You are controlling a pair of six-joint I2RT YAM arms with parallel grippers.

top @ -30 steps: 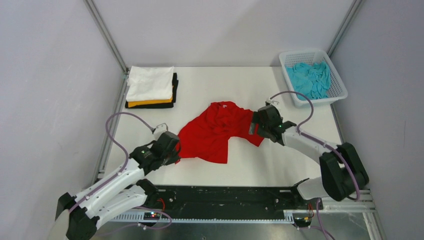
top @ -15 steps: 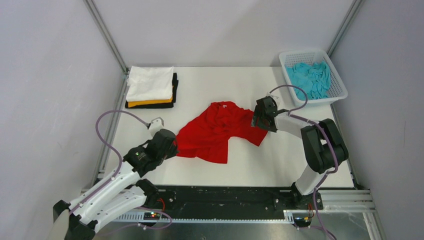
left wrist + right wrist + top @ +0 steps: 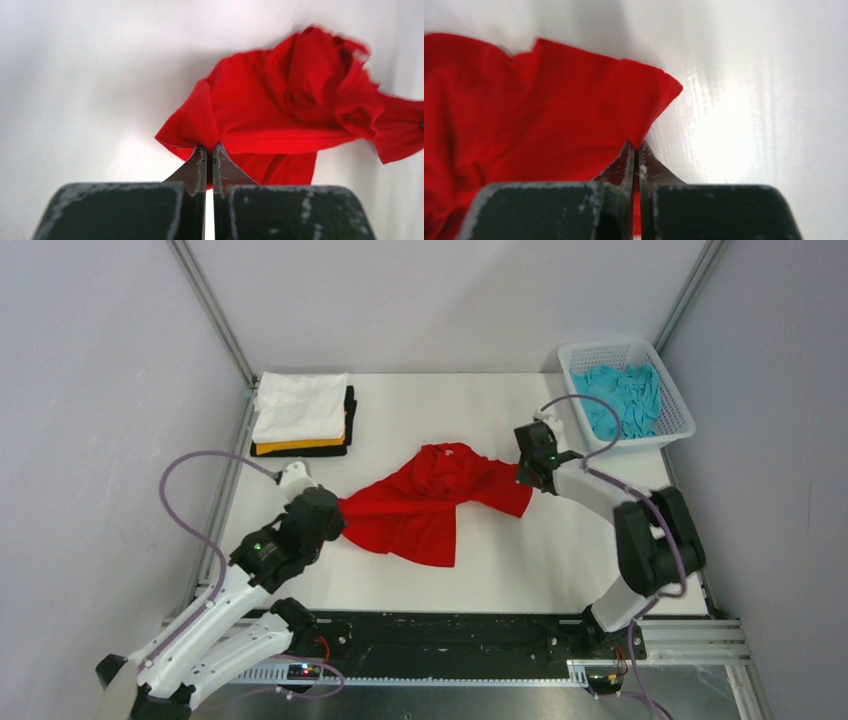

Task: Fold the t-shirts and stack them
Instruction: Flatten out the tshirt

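Observation:
A bright red t-shirt (image 3: 430,505) lies crumpled across the middle of the table. My left gripper (image 3: 338,522) is shut on its left edge; the left wrist view shows red cloth (image 3: 280,115) pinched between the closed tips (image 3: 210,150). My right gripper (image 3: 524,478) is shut on the shirt's right edge, with cloth (image 3: 549,110) caught between its tips (image 3: 634,147). A folded stack (image 3: 302,416) of white, yellow-orange and black t-shirts sits at the back left. A turquoise t-shirt (image 3: 622,395) lies bunched in the basket.
The white mesh basket (image 3: 672,430) stands at the back right corner. Metal frame posts (image 3: 215,315) rise at the table's back corners. Grey walls close in on both sides. A black rail (image 3: 450,635) runs along the near edge between the arm bases.
My right gripper has closed on the red shirt's right edge and shifted back. My left gripper has lifted its edge higher above the table.

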